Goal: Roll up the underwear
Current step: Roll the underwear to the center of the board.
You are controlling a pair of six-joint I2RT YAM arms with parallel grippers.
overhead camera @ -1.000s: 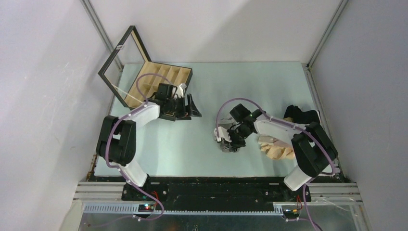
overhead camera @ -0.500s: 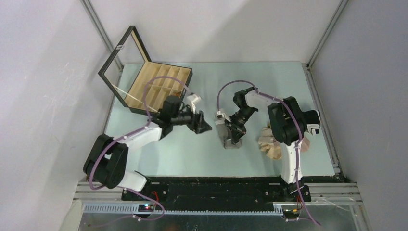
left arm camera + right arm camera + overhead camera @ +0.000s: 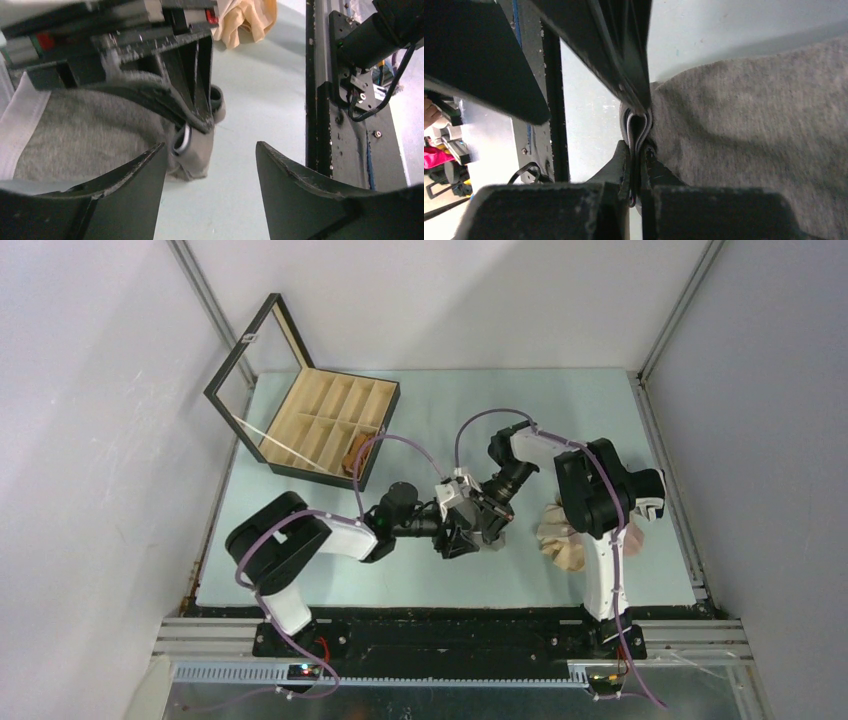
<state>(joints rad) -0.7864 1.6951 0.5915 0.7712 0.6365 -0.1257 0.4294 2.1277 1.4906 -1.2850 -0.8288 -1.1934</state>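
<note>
The grey underwear (image 3: 487, 533) lies at the table's middle, partly folded. My right gripper (image 3: 487, 508) is shut on its folded edge, pinching several layers (image 3: 638, 131); grey cloth (image 3: 749, 125) spreads to the right of the jaws. My left gripper (image 3: 455, 536) is open and empty, right beside the grey underwear (image 3: 75, 130), its jaws (image 3: 210, 145) around bare table at the cloth's corner. The beige underwear (image 3: 562, 538) is crumpled to the right. A rust-brown piece (image 3: 352, 457) sits in the box's near corner compartment. Pink and black pieces are mostly hidden behind the right arm.
The black-framed wooden box (image 3: 330, 420) stands open at the back left, its lid raised. The right arm's fingers (image 3: 195, 75) press close above my left jaws. The black rail (image 3: 320, 100) marks the table's near edge.
My left arm swung from the box to the table's middle and now sits open beside the grey underwear. The rust-brown piece is now visible in the box. The right gripper kept its hold.
</note>
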